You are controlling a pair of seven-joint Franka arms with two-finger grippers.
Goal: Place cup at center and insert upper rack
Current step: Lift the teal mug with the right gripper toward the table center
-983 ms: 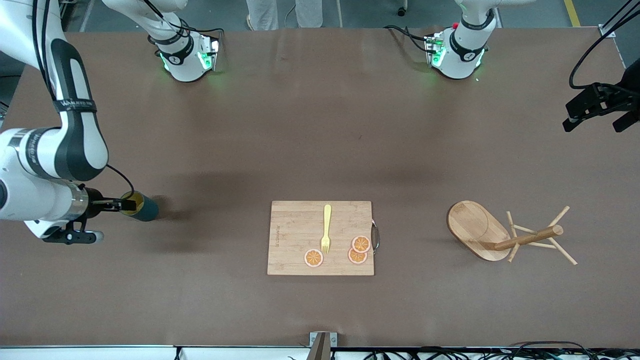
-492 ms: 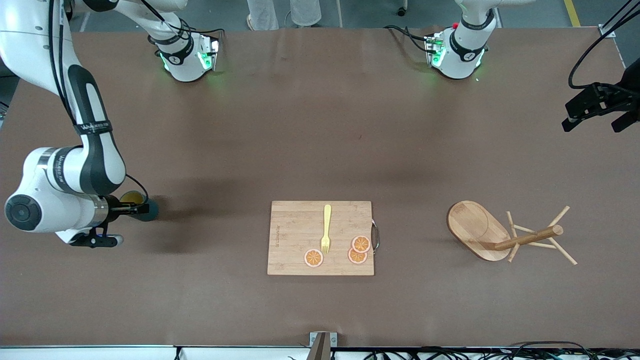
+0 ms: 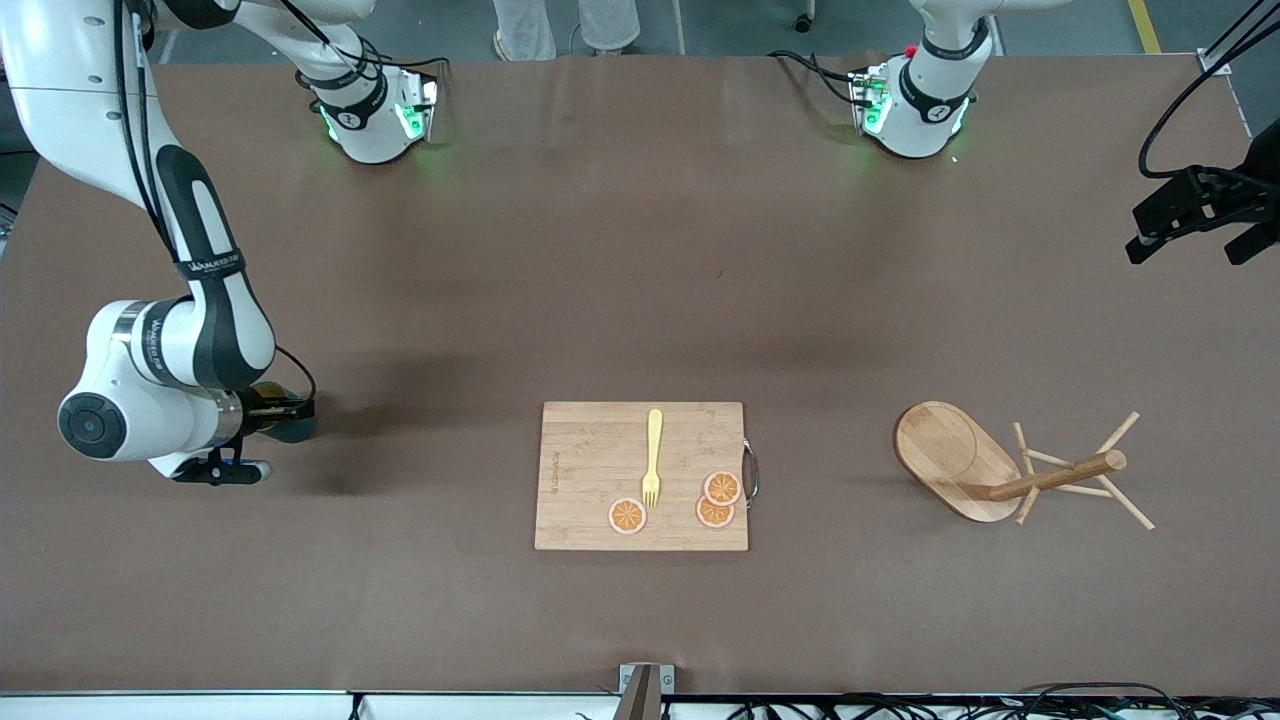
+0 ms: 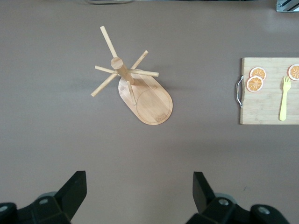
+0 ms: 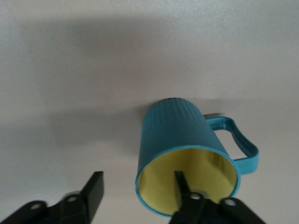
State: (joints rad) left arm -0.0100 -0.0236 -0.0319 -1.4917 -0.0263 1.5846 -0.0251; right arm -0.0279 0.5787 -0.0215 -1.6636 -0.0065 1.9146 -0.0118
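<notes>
Straddling cup (image 5: 187,154) rim w/ R gripper (image 5: 140,189) fingers apart; L gripper (image 4: 140,191) open, waiting.

The teal ribbed cup (image 5: 180,140) – yellow inside, side handle – sits toward the right arm's end; the wooden mug tree (image 3: 985,465) stands upright toward the left arm's end.

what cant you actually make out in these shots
- Front view: the cup is mostly covered by the right gripper and wrist.
- Right wrist view: the cup's rim is partly hidden by a finger.
- Left wrist view: the left gripper shows only fingertips; the cutting board is cut off.
</notes>
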